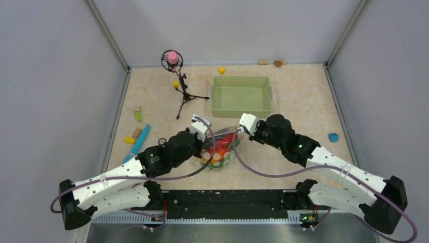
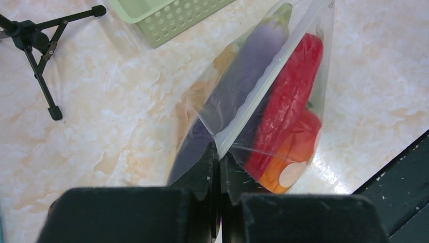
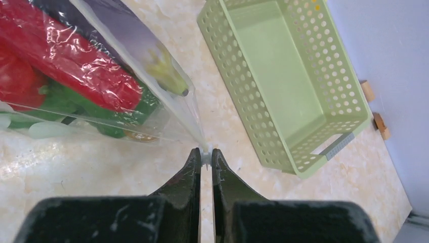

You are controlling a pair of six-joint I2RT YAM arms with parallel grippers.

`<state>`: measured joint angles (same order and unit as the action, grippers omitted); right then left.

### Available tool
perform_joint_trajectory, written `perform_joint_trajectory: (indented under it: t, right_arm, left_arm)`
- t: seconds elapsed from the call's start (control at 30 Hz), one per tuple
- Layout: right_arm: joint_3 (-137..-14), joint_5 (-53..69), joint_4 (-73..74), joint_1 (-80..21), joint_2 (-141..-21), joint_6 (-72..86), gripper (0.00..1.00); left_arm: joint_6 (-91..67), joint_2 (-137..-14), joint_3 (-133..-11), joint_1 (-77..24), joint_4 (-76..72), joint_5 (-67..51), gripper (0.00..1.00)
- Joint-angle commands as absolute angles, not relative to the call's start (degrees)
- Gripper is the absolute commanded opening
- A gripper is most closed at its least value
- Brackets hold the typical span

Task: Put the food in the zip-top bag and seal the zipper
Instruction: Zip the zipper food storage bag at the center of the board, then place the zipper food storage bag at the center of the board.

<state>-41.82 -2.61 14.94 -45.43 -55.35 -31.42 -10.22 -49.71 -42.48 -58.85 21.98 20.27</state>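
Closest in top view: black rail (image 1: 222, 202) carrying both arm mounts. Beyond it the arms lean inward over the tabletop (image 1: 303, 101) and meet at the zip-top bag (image 1: 222, 164), which sits mid-tabletop, near the green mesh basket (image 1: 242, 98). Left hand (image 1: 206, 134) and right hand (image 1: 239, 132) take opposite ends of the bag's top edge, prob. to pull the mouth straight so the seal lines up. Food (image 1: 220, 147) shows inside as a red/green/orange mass; none seen loose outside. Mini tripod (image 1: 184, 93) back-left and blue block (image 1: 333, 137) far right are both well apart from the bag.

Left wrist view: left hand clenched on the end of the zipper (image 2: 265, 91), the whitish strip running taut away from the tips. Under the film: eggplant (image 2: 248, 71) one side, red chili (image 2: 288, 96) and an orange piece (image 2: 275, 179) the other. Can't tell if the strip is pressed shut along its length. Rail edge sits near at lower right; bare tabletop opens to the left.

Right wrist view: right hand pinched tight on the bag's corner film, chili and green pepper (image 3: 101, 109) bulging behind it, bag belly resting on the tabletop. Basket wall is just beside the tips on the right, so my guess is any slide along the strip has room only toward the bag side, not basket-ward.
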Motion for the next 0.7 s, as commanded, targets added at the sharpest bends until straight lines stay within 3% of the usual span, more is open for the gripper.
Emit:
perform_joint_trajectory:
  t: [0.0, 0.23, 0.5, 0.67]
  right_arm:
    - [-43.6, -24.0, 20.4, -42.0, -54.9, -29.8, 0.0]
    - [-43.2, -23.6, 18.8, -41.8, -53.1, -30.4, 0.0]
    - [-41.8, -14.9, 13.8, -41.8, -49.1, -28.8, 0.0]
    - [-36.6, -14.2, 4.9, -41.9, -40.3, -22.4, 0.0]
  left_arm:
    - [-13.4, -44.6, -40.6, -58.6, 22.0, 30.3, 0.0]
    - [-12.7, -42.9, -40.1, -58.6, 21.0, 28.9, 0.0]
    - [-11.3, -45.0, -42.4, -58.6, 20.5, 15.0, 0.0]
    - [-11.0, -48.4, -44.4, -58.6, 18.8, 11.0, 0.0]
